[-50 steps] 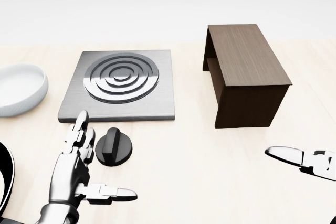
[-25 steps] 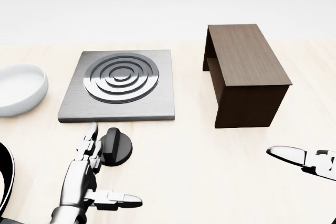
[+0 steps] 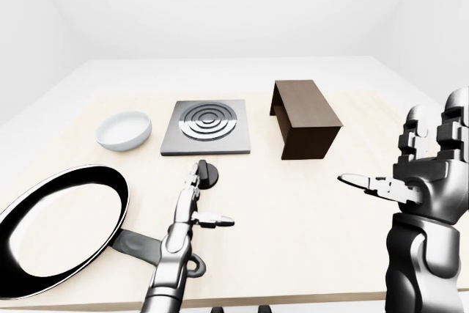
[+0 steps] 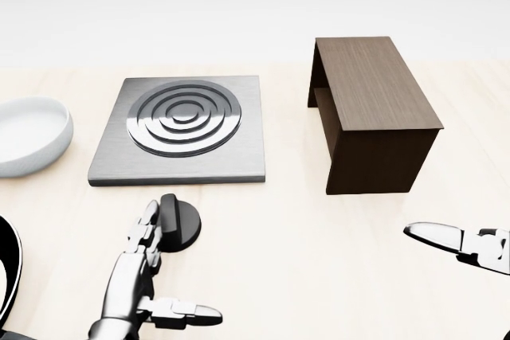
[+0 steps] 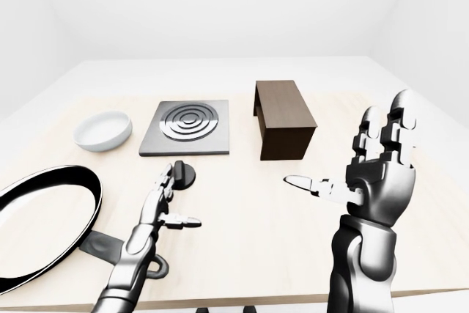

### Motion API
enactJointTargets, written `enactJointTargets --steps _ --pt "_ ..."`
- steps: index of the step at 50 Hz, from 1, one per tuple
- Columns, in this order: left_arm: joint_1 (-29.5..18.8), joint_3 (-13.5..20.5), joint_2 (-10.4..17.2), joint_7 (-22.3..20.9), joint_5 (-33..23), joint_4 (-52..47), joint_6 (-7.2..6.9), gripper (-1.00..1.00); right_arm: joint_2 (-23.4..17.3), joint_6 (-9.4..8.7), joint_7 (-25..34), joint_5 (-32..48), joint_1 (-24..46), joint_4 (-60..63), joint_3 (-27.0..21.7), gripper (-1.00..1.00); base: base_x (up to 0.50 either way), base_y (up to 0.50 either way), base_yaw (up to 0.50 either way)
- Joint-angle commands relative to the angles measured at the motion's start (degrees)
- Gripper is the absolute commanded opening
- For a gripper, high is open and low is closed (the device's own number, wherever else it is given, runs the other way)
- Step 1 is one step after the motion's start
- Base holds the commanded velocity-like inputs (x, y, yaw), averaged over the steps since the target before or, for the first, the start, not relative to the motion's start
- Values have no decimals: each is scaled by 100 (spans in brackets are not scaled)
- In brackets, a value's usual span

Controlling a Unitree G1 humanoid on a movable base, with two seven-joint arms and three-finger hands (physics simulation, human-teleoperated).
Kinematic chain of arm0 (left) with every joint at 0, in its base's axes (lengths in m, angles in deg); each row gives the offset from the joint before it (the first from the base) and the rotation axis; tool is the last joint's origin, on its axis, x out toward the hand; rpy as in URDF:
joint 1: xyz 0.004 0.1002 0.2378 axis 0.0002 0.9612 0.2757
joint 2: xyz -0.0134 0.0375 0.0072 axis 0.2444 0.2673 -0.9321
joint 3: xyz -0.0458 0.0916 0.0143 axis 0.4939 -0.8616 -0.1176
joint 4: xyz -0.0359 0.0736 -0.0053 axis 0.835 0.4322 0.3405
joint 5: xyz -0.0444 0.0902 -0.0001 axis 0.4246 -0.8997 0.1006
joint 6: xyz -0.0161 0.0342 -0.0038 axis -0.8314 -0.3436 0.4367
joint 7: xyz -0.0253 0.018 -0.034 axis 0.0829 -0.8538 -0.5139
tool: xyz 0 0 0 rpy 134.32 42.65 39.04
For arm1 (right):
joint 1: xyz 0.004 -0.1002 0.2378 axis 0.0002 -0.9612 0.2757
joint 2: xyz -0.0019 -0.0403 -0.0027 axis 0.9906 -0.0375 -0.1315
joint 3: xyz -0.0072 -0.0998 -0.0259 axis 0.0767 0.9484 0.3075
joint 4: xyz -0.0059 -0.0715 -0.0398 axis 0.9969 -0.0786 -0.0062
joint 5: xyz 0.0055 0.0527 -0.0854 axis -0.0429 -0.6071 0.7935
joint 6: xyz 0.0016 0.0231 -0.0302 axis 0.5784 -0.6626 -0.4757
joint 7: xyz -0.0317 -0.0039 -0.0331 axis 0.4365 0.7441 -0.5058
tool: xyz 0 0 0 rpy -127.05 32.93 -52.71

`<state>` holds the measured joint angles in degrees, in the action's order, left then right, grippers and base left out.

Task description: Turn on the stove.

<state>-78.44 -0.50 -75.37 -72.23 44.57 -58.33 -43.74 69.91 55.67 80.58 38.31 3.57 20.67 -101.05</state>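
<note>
Knob (image 4: 179, 221): black dial on the bench (image 4: 287, 252), just below the stove (image 4: 179, 129).
Left hand (image 4: 142, 264): released, fingertips beside the knob.
Right hand (image 5: 377, 174): splayed, idle, well apart.
Advice: wrap fingers round the ridge before twisting.

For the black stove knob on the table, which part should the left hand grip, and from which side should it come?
Grip the raised bar across the top of the knob, not its flat round base. In the head view the bar runs roughly top to bottom, so a thumb and finger should probably pinch its two long sides from above. The left hand, open, already has its fingertips at the knob's left edge.
</note>
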Motion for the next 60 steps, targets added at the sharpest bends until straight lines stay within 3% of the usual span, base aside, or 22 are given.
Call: enactJointTargets --steps 1,12,24,28,40,50,56,59,60 --pt "173 -157 -75 -32 -60 -264 0 100 2 0 9 6 -10 -20 -1 100 0 0 0" --pt "403 -395 -149 -70 -150 -606 0 100 14 0 17 7 -29 -22 3 100 0 0 0" --pt "280 -474 -181 -36 -211 -693 0 100 19 0 12 10 -33 -29 13 100 0 0 0" --pt "-370 -240 -134 68 -225 -21 0 100 24 0 17 24 -31 -67 38 100 0 0 0" --pt "-1490 -41 -53 340 -515 1390 0 100 -2 0 -4 -43 4 27 -12 100 0 0 0" --pt "-1959 31 -22 381 -505 2225 0 100 4 0 3 -44 -7 1 -6 100 0 0 0" --pt "-1583 -36 -49 225 -438 1181 0 100 10 0 8 -28 -15 -34 15 100 0 0 0" --pt "-1167 -118 -90 79 -375 32 0 100 14 0 7 -21 -24 -16 26 100 0 0 0" --pt "-1001 -159 -103 29 -360 -448 -149 100 15 0 6 -26 -23 -8 23 100 0 0 0"
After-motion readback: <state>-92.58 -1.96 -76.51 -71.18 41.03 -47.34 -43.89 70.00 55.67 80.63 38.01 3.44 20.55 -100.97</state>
